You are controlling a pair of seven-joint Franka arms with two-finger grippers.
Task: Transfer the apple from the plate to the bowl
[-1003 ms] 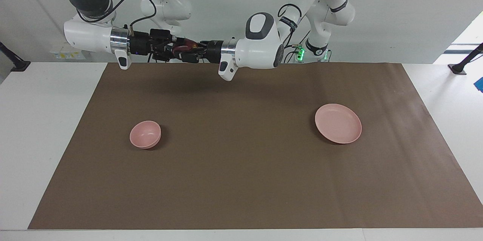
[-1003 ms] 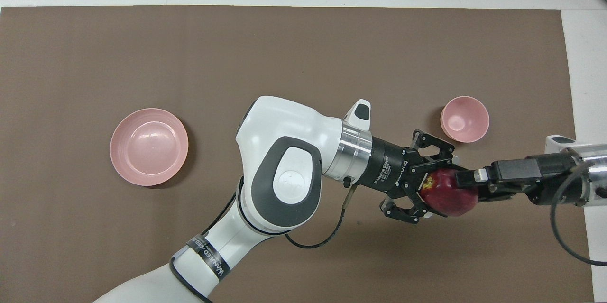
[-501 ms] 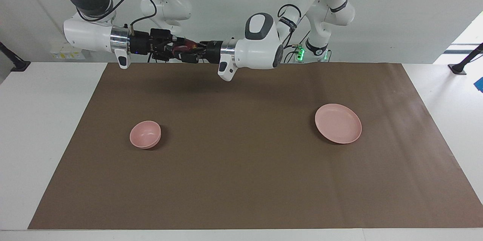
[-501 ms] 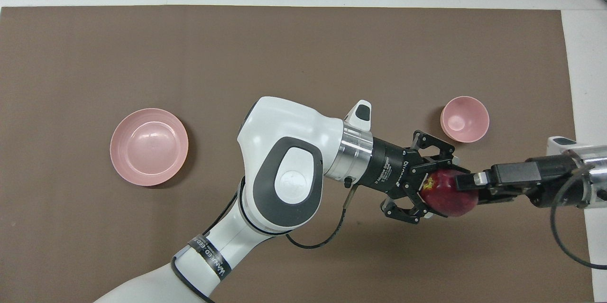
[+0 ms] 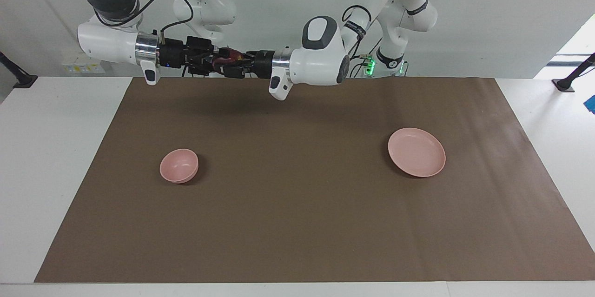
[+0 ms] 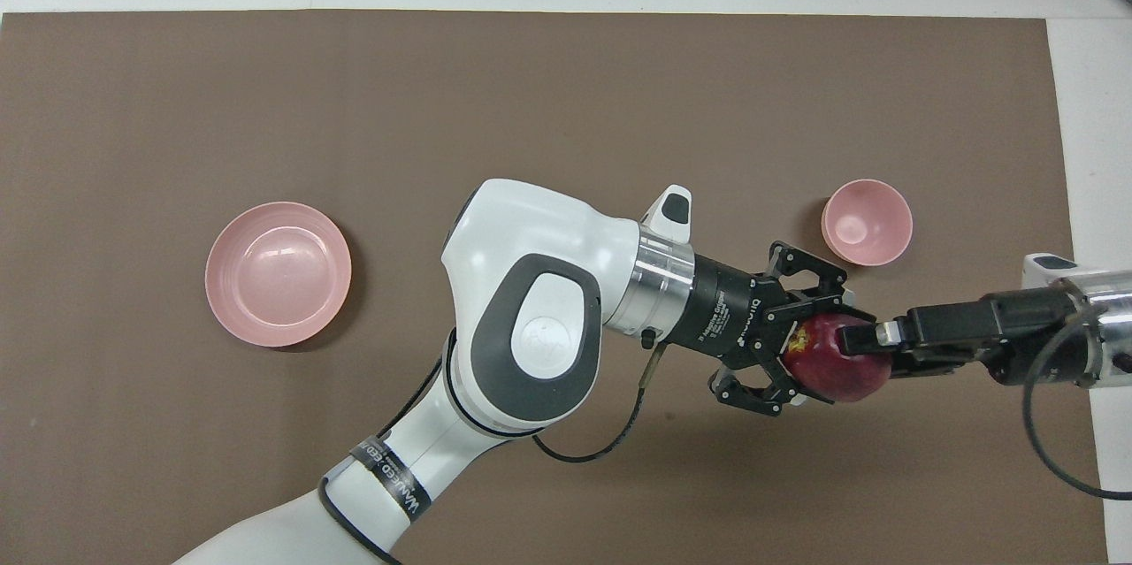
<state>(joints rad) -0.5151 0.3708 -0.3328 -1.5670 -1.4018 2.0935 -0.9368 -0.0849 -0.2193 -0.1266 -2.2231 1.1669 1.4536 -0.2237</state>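
Spanning the desk point(image 5: 297, 222), both arms met aloft in a handover; plate point(image 6: 278, 273) lay empty, bowl point(image 6: 867, 222) waited. Left pincer point(image 6: 800, 353) and right pincer point(image 6: 871, 340) both touched the apple point(image 6: 831, 363); which one truly bore it, I could not tell. Next, I judged: left lets go, right carries it over the bowl.

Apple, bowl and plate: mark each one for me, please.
apple point(image 6: 831, 369): overhead view, on its dark red skin between the two grippers.
bowl point(image 6: 867, 222): overhead view, on its inner wall.
plate point(image 5: 417, 152): facing view, on its flat centre.
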